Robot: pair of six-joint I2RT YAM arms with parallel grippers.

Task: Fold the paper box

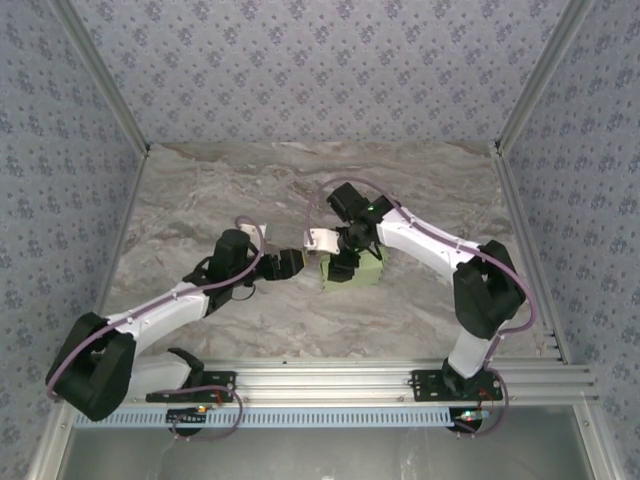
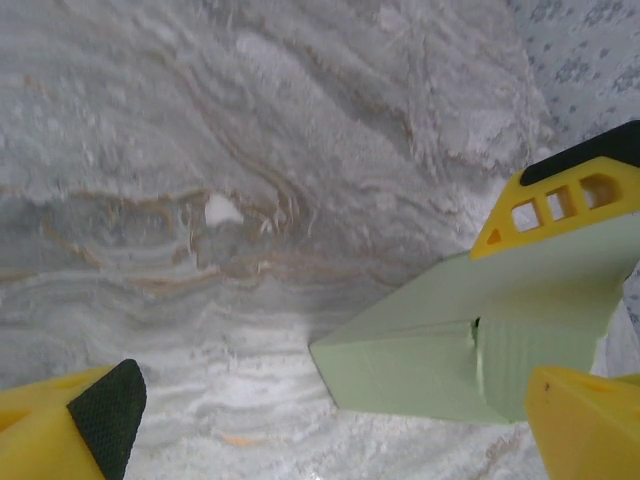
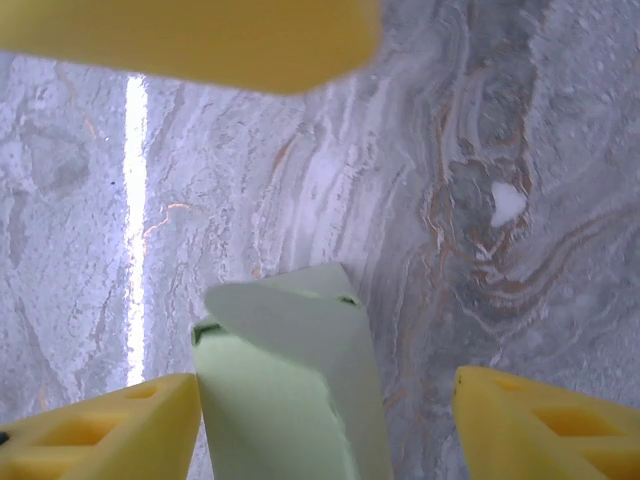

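The paper box (image 1: 362, 272) is a pale green, partly folded card shape lying on the marble table near its middle. My right gripper (image 1: 345, 260) hangs over its left part. In the right wrist view the box (image 3: 290, 390) stands between the open fingers of the right gripper (image 3: 325, 425), against the left finger (image 3: 110, 435) and well apart from the right one. My left gripper (image 1: 297, 261) is just left of the box. Its fingers are spread wide in the left wrist view, where the box (image 2: 440, 350) lies near the right finger (image 2: 585, 420), with a flap slanting up under a right-gripper finger (image 2: 560, 200).
Patterned walls close in the table (image 1: 220, 200) at the back and both sides. An aluminium rail (image 1: 400, 378) runs along the near edge by the arm bases. A small white chip (image 2: 222, 210) marks the marble beyond the box.
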